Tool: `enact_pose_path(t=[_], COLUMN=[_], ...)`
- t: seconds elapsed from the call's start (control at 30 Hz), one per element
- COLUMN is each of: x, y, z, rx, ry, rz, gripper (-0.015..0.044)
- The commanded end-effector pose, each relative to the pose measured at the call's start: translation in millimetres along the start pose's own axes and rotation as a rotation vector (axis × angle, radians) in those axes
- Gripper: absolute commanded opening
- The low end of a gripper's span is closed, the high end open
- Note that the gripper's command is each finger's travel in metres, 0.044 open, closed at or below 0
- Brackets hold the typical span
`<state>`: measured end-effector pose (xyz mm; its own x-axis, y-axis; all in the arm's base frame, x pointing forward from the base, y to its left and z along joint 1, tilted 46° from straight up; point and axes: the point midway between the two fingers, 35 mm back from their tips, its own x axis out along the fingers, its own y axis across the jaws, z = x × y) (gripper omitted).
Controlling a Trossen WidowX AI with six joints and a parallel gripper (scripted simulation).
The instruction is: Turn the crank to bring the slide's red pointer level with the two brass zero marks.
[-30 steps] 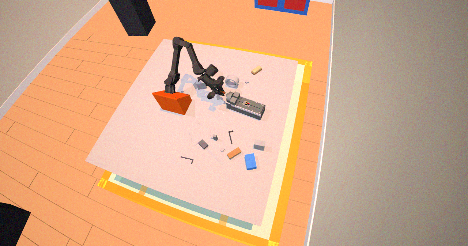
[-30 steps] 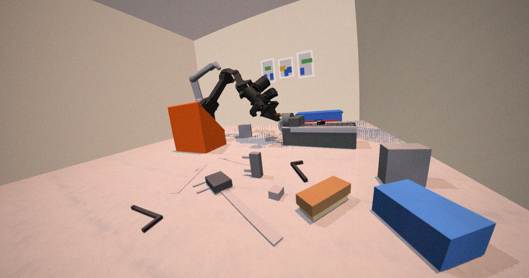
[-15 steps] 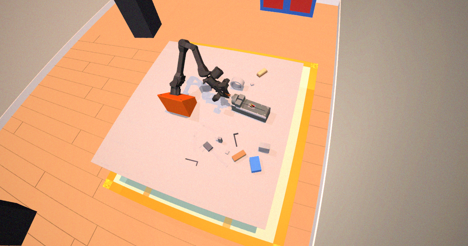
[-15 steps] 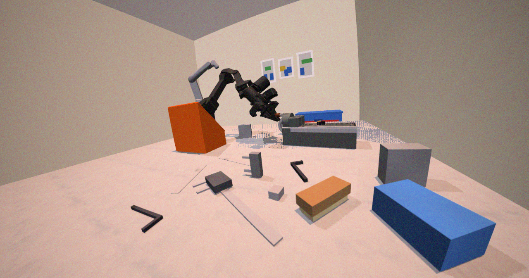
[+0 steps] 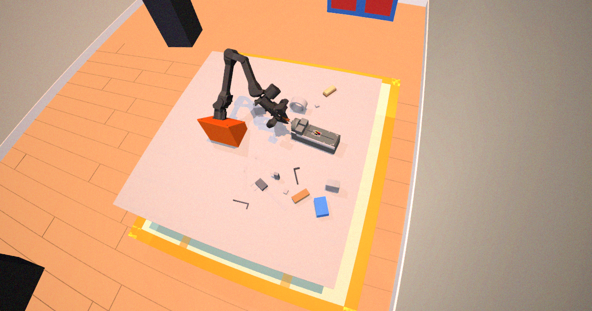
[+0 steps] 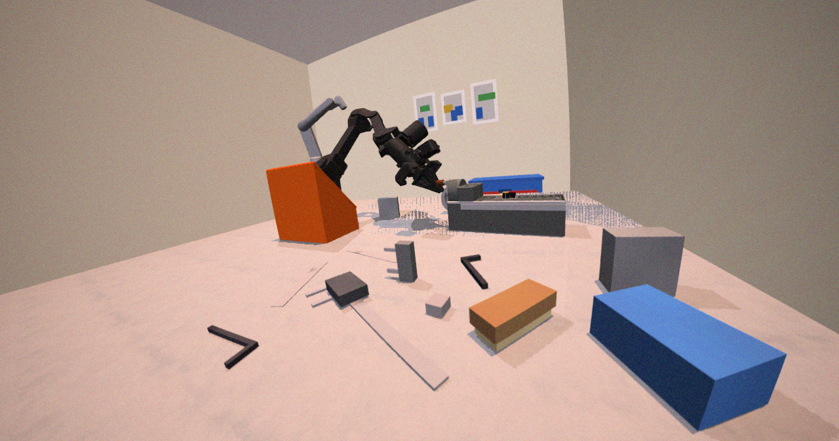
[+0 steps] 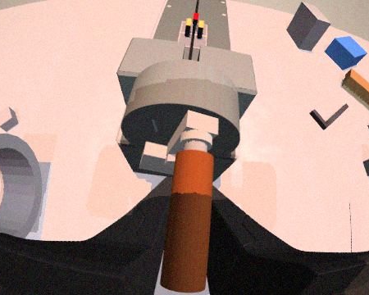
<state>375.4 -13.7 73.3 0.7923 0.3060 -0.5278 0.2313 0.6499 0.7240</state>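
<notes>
The slide's red pointer [image 7: 196,16] sits in the slot on top of the grey crank machine [image 5: 315,137] [image 6: 506,218] [image 7: 189,82], between the two brass zero marks [image 7: 189,28] [image 7: 201,29] but a little beyond them as seen from the crank, so not quite level. At the machine's near end, the orange crank handle [image 7: 190,221] sticks out from a round grey housing [image 7: 180,94], and the black gripper [image 5: 287,120] [image 6: 441,185] [image 7: 186,186] has it clasped between its fingers. A grey ring [image 5: 292,104] [image 7: 34,184] stands just beside that end, near the gripper. Off to the machine's other side, well apart from the handle, lie two black hex keys [image 5: 296,176] [image 6: 232,340], an orange-topped block [image 5: 300,196] [image 6: 513,309] and a blue box [image 5: 321,206] [image 6: 683,345]. From its orange base [image 5: 223,132] [image 6: 299,204], the arm [image 5: 248,75] [image 6: 354,127] rises, bends over at the elbow and slants down to the handle.
</notes>
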Motion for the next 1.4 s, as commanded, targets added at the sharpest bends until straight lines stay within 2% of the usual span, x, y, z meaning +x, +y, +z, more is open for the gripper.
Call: enact_pose_path(t=[0.0, 1.37], x=[1.3, 7.8], y=[-9.0, -18.6], z=[-1.6, -7.8], rx=[0.011, 0.011], ry=[0.001, 0.001], rz=[-0.025, -0.025], gripper=[0.0, 0.0])
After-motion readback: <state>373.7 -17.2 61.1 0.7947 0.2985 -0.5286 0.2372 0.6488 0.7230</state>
